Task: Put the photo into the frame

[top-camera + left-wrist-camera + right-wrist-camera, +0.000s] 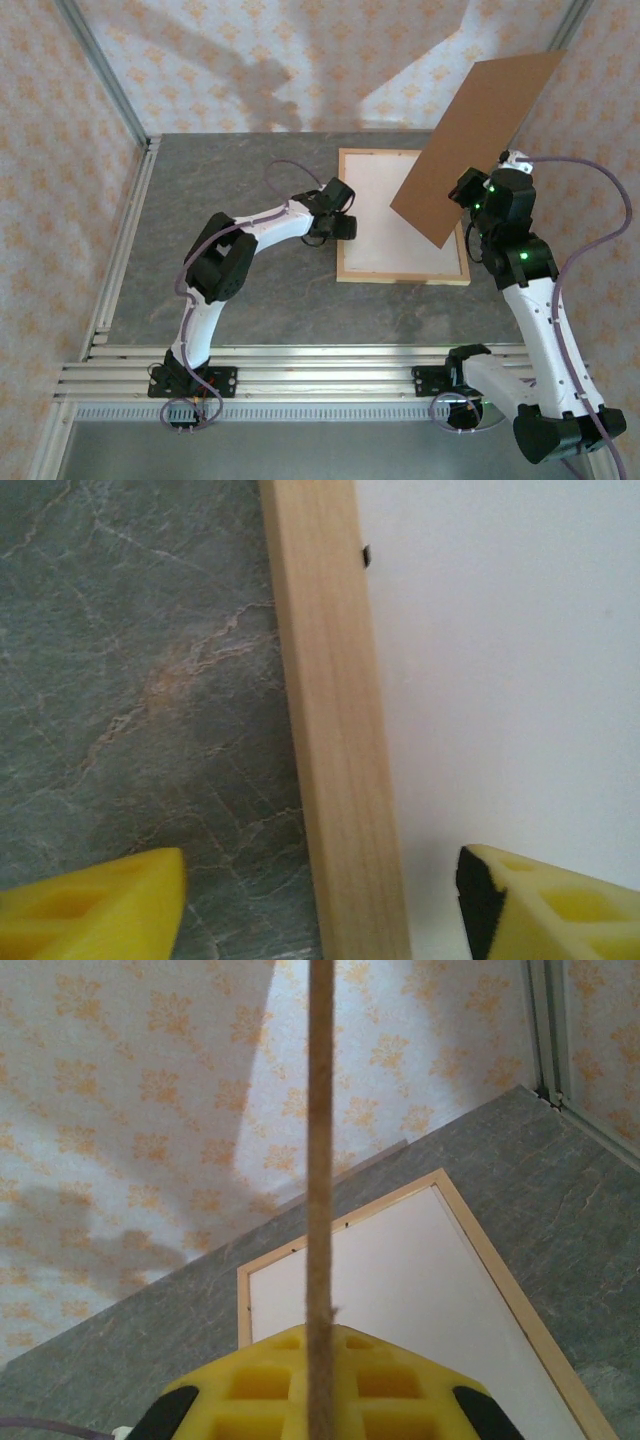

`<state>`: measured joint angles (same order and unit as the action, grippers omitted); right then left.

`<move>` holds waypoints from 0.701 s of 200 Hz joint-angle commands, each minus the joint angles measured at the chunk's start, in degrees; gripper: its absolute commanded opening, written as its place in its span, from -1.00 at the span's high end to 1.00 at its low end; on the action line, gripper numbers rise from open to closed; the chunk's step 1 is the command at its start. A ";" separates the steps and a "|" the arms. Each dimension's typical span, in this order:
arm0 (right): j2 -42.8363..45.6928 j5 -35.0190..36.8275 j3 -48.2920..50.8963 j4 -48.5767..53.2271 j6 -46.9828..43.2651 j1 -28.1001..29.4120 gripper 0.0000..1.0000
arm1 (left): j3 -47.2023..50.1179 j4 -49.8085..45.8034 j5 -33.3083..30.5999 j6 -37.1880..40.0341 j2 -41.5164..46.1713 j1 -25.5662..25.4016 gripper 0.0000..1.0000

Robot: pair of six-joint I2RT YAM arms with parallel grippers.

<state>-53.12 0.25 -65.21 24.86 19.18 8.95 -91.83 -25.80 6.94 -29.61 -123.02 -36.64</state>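
Top view: frame point(403, 277) flat on table point(240, 290); photo point(385, 215) inside it, white back up. Your left gripper point(345, 228) at frame's left side. Your right gripper point(470, 195) holds brown backing board point(480, 140) tilted above frame's right side.

Left wrist: your fingers point(100, 900) apart, one over table, one over photo point(500, 680); frame point(335, 730) between them, no contact seen.

Right wrist: your jaws clamped on backing board point(320, 1160), seen edge-on; frame point(500, 1260) and photo point(400, 1280) lie below.

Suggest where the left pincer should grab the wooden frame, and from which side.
Grip the frame by its left rail, from straight above: it lies flat on the table, and the narrow rail fits inside the open left pincer.
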 commanded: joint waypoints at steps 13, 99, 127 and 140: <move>0.61 0.62 -1.49 -5.41 -0.87 0.01 1.00 | -1.48 -1.80 -2.48 -0.08 -0.67 0.29 -0.15; -4.63 -6.10 -1.23 -6.30 1.38 -0.03 1.00 | 14.81 6.11 -1.58 -5.17 8.66 7.66 0.41; -5.65 -8.06 -0.66 -7.69 2.10 0.00 1.00 | 22.20 7.71 -1.87 -5.44 14.65 11.46 0.42; -5.93 -8.71 -0.62 -8.11 2.49 0.01 1.00 | 25.01 7.65 -2.44 -5.04 17.55 12.66 0.42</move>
<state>-59.94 -6.42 -65.06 24.45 20.43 8.95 -71.53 -16.86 7.40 -34.06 -110.39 -26.30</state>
